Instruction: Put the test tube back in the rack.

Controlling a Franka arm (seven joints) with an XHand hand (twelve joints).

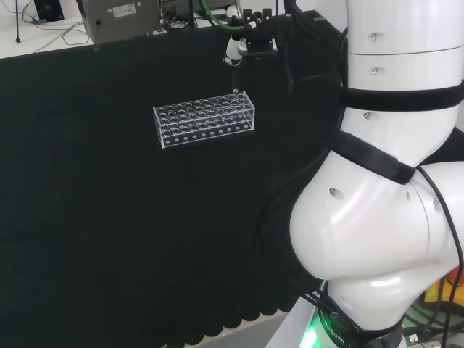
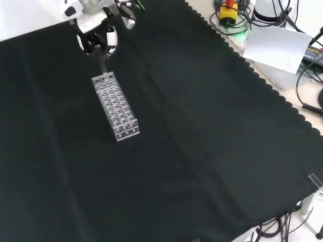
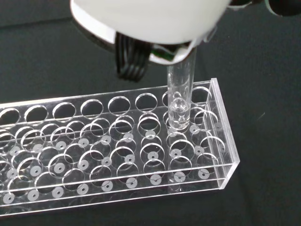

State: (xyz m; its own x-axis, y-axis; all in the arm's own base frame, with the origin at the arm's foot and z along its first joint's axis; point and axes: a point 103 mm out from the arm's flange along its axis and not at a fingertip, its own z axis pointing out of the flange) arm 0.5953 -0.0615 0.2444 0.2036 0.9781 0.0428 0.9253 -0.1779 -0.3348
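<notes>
The hand [image 2: 97, 36] hangs over the far end of the rack [image 2: 115, 107] as the front view shows it, its fingers curled round the top of a clear tube [image 3: 180, 89] held upright. The tube's round bottom sits at the rack's top plate, near the end wall, about at a hole's mouth; whether it has entered is hard to tell. If it is off centre, it could catch the rim, tilt in the fingers, or shove the light rack along the cloth [image 2: 202, 151]
</notes>
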